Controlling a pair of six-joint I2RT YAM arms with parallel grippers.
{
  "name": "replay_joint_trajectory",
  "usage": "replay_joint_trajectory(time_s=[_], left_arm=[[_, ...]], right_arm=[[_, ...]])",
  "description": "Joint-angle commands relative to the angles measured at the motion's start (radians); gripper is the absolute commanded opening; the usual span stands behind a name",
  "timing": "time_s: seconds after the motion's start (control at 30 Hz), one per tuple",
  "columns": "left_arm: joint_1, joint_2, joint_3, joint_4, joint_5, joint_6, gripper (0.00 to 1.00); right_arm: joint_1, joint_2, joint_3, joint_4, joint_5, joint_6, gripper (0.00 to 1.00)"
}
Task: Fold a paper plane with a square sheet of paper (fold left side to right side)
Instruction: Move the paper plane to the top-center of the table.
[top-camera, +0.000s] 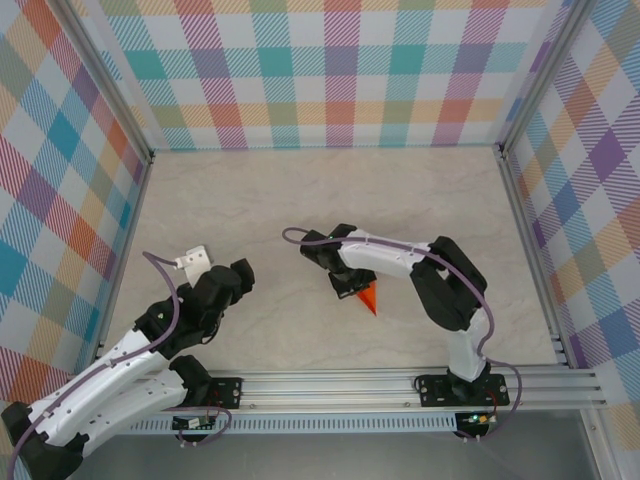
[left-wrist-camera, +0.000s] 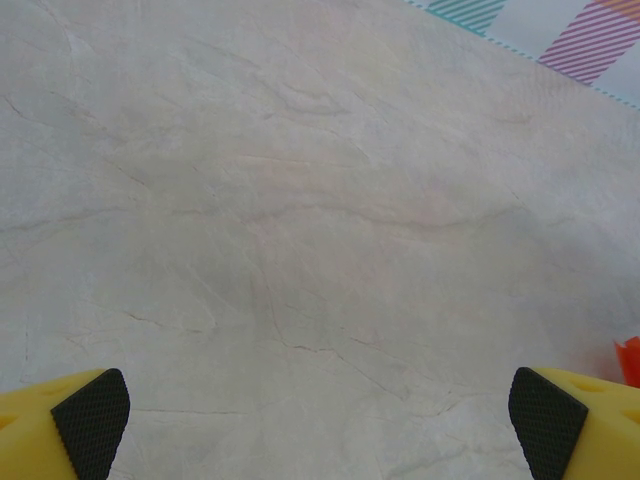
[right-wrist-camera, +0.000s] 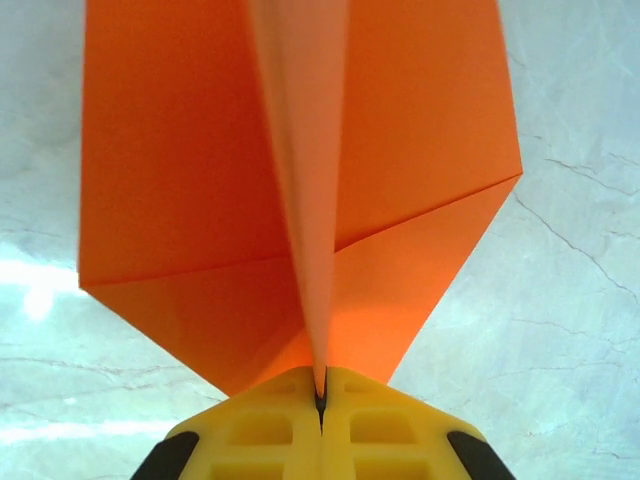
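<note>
Gripping the creased orange paper plane (right-wrist-camera: 200, 150) by its ridge, right pincer (right-wrist-camera: 320, 395) clamps; left pincer (left-wrist-camera: 318, 420) gapes.

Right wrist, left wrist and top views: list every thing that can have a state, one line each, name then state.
Bright orange folded paper plane: folded, wings spread either side of a raised centre ridge, which the right gripper pinches.
Right gripper: shut on the plane's centre ridge.
Left gripper: open, holding nothing, over the pale marbled table.
</note>
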Motion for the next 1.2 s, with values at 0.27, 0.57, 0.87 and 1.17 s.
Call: replay_joint_trajectory(time_s=[0.27, 0.57, 0.87, 1.17], left_arm=[[0.008, 0.047, 0.027, 0.022, 0.006, 0.014, 1.00], [0.008, 0.069, 0.042, 0.023, 0.012, 0.023, 1.00], [0.009, 0.085, 0.050, 0.023, 0.014, 0.023, 1.00], [0.008, 0.086, 0.052, 0.017, 0.018, 0.024, 1.00]], right_arm=[[-0.171, -0.105, -0.109, 0.117, -0.258, -0.059, 0.08], [-0.195, -0.051, -0.090, 0.127, -0.215, -0.081, 0.19], [-0.206, -0.029, -0.113, 0.168, -0.247, -0.079, 0.27], [-0.227, 0.009, -0.124, 0.199, -0.252, -0.079, 0.26]])
